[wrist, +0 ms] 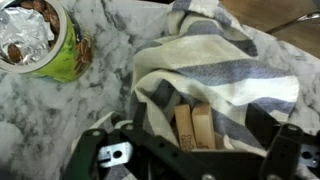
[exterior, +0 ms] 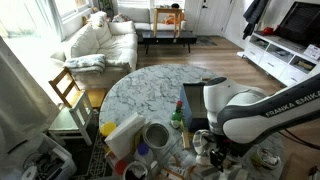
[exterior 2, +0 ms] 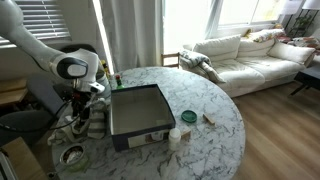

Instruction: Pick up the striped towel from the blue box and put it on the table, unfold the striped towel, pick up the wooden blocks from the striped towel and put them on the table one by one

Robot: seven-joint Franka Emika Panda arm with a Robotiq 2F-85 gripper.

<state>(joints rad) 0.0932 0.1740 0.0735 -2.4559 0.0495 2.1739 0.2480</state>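
Note:
In the wrist view the striped towel (wrist: 215, 70), cream with grey-blue bands, lies loosely bunched on the marble table (wrist: 40, 120). Two wooden blocks (wrist: 195, 128) lie side by side in a fold at its middle. My gripper (wrist: 195, 152) is open, with one finger on each side of the blocks and well apart from them. In both exterior views the arm bends down over the table edge beside the blue box (exterior 2: 140, 112), with the gripper (exterior 2: 78, 115) low over the towel. There the towel is partly hidden by the arm.
A green tub (wrist: 45, 40) lined with foil and holding nuts stands close beside the towel. Cups and bottles (exterior: 155, 135) crowd the table edge near the arm. A small green lid (exterior 2: 189, 117) and a white bottle are beside the box. A sofa (exterior 2: 250, 55) stands behind.

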